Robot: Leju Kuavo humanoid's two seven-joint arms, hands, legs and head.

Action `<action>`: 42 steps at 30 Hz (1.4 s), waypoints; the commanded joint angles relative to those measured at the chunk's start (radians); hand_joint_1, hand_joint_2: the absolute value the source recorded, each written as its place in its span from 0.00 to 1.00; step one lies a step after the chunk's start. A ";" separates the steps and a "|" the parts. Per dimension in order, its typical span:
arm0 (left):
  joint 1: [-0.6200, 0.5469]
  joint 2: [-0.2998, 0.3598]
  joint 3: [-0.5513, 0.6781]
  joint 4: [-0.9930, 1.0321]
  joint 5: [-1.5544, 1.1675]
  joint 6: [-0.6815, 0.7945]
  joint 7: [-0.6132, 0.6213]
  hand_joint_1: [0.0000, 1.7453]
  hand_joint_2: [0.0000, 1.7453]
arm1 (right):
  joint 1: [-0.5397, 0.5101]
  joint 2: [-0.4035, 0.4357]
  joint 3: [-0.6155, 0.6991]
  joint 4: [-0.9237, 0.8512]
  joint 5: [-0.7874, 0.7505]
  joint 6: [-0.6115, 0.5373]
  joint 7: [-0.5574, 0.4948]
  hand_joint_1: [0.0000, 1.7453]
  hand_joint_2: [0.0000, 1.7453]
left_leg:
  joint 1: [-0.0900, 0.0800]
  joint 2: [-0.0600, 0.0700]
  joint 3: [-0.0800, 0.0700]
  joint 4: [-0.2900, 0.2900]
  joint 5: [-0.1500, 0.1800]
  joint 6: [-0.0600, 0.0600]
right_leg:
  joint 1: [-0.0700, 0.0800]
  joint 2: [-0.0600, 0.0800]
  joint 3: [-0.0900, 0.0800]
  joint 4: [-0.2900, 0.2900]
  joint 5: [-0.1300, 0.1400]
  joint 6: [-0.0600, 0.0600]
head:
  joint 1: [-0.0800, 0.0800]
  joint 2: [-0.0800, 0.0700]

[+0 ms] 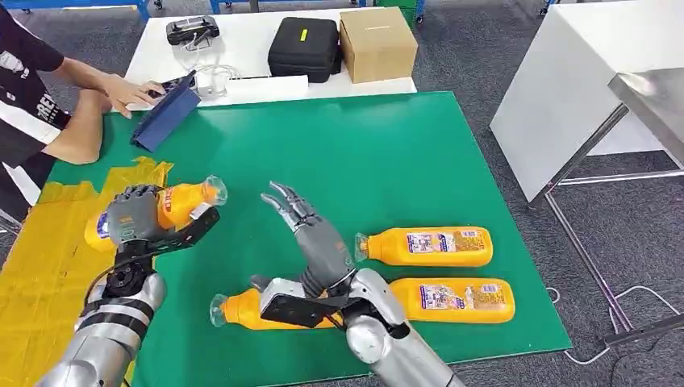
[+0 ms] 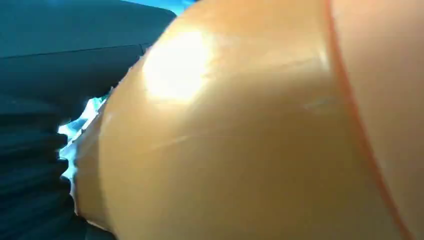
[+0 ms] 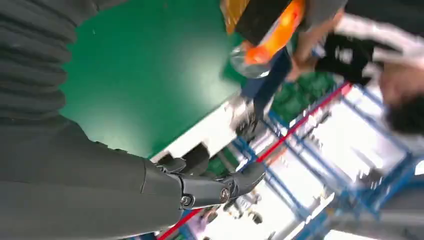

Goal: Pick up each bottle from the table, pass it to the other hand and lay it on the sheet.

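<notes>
left hand [image 1: 133, 216] gripping an orange bottle [image 1: 181, 201] up over the yellow sheet [image 1: 48, 266] edge, cap end pointing at the right hand [image 1: 310, 234], whose fingers [image 1: 282, 197] are hanging wide with nothing in them, three more bottles [image 1: 427, 246] lying on the green tabletop [image 1: 363, 153], person sitting at the far left

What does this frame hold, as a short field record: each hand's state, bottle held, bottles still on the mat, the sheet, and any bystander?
left hand: grips an orange bottle, raised above the sheet's edge
held bottle: roughly level, clear cap end toward the right hand
right hand: holds nothing, fingers apart, raised over the green mat
bottles on mat: three lying on their sides, upper right, lower right, one partly behind the right arm
yellow sheet: at the mat's left edge, no bottle visible on it
bystander: a person at far left, hand on a tablet
</notes>
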 commanded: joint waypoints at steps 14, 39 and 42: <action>-0.117 0.126 -0.232 0.350 -0.019 -0.122 0.286 0.00 1.00 | -0.120 -0.048 0.146 0.185 0.053 0.082 0.036 0.00 0.00 | 0.002 0.000 0.005 0.000 -0.002 -0.001 | 0.001 0.001 0.005 -0.001 -0.002 -0.002 | 0.000 0.000; 0.155 -0.064 0.079 -0.231 0.786 -0.137 -0.667 0.00 1.00 | -0.048 -0.254 0.209 0.088 0.096 0.146 0.048 0.00 0.00 | 0.003 -0.003 0.010 0.001 -0.005 -0.001 | 0.003 -0.002 0.011 -0.002 -0.003 -0.003 | 0.000 0.000; 0.169 -0.058 0.067 -0.256 0.793 -0.144 -0.655 0.00 1.00 | -0.047 -0.256 0.211 0.085 0.095 0.147 0.048 0.00 0.00 | 0.000 0.000 0.008 0.001 -0.005 -0.001 | 0.000 0.001 0.008 -0.001 -0.002 -0.004 | 0.000 0.000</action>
